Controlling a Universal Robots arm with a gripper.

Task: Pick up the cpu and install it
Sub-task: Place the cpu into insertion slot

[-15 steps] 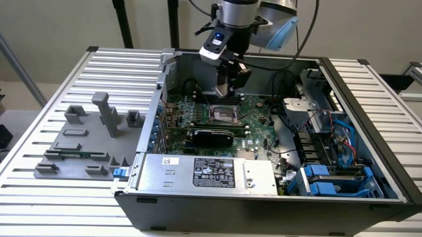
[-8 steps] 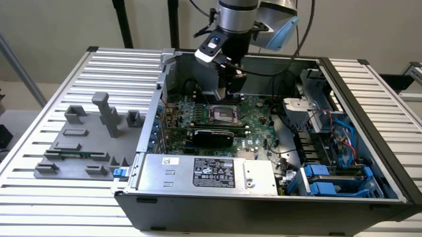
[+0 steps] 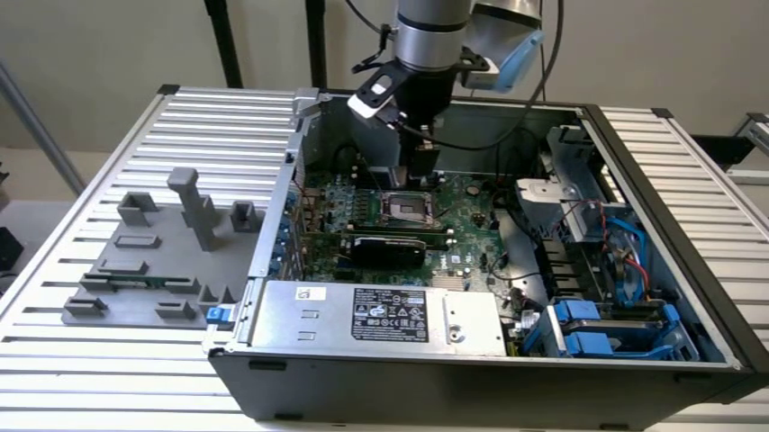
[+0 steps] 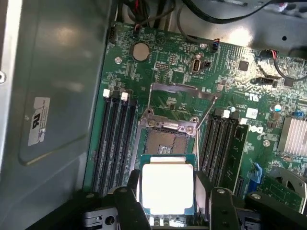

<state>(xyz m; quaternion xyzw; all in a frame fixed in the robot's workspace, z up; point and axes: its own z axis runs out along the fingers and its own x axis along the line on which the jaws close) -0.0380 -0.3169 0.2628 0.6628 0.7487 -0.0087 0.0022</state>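
The flat square cpu (image 4: 167, 188), its shiny silver-grey metal lid ringed by a thin blue-green border, sat between the two black fingers (image 4: 132, 184) of the arm's gripper (image 4: 167, 191), which were clamped on its two opposite edges. It hung just above the open black square socket (image 4: 165, 141) in the middle of the green motherboard (image 4: 230, 96), with the socket's thin metal retention frame (image 4: 182, 88) swung up behind it. In the exterior view the gripper (image 3: 417, 166) stood inside the dark grey computer case (image 3: 481, 387), directly over the socket (image 3: 404, 207).

The chip looked light, rigid and slick on top, and probably delicate underneath. The hold on its edges therefore seemed the sound one, though a slight tilt could let it slide.

Its underside was hidden but its near edge was in view between the fingers. Neither the gap to the socket nor the alignment of its corners could be judged
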